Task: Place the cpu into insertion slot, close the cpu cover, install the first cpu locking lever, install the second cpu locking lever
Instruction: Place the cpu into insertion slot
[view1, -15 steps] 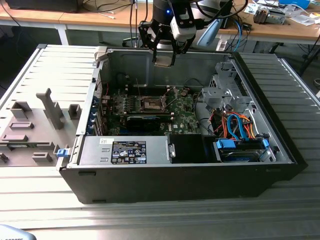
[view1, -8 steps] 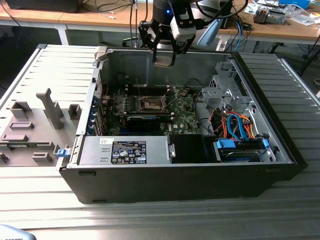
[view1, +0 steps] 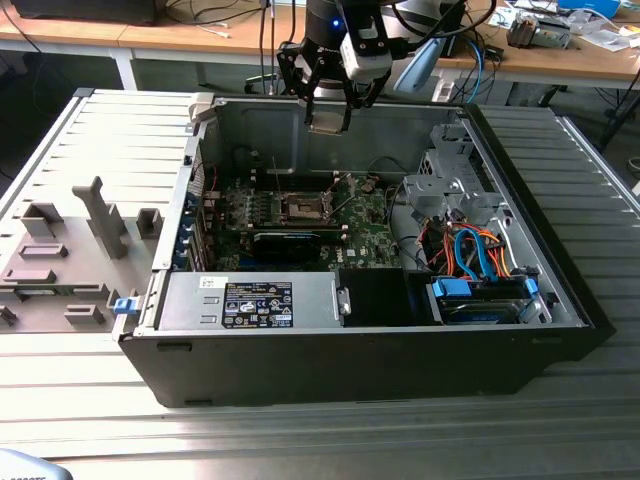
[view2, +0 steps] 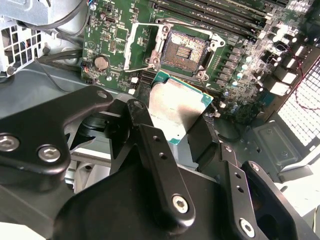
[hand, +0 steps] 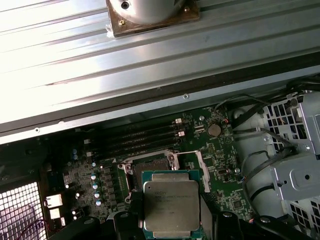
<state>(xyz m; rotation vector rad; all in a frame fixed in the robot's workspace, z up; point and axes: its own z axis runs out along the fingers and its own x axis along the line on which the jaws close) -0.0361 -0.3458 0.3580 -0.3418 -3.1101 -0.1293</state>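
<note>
My gripper (view1: 328, 115) hangs above the open computer case, near its back wall, shut on the cpu (view1: 328, 123). In both wrist views the cpu (view2: 176, 111) (hand: 171, 202) shows its pale metal face, pinched between the two black fingers (view2: 136, 115). The insertion slot (view1: 303, 207) lies below on the green board, open, with a dark brownish centre (view2: 184, 49). In the first wrist view the cpu hides part of the slot (hand: 148, 168). The cpu cover (view2: 141, 46) (hand: 204, 170), a thin silvery frame, stands flipped open beside the slot. The cpu is well above the slot, apart from it.
The case's metal walls (view1: 260, 125) ring the board. A drive cage (view1: 452, 185) and orange and blue cables (view1: 478, 255) sit at the exterior view's right. A power supply (view1: 255, 300) lies at the front. Long black memory slots (hand: 140, 137) run beside the socket. A grey fixture (view1: 70, 250) lies outside.
</note>
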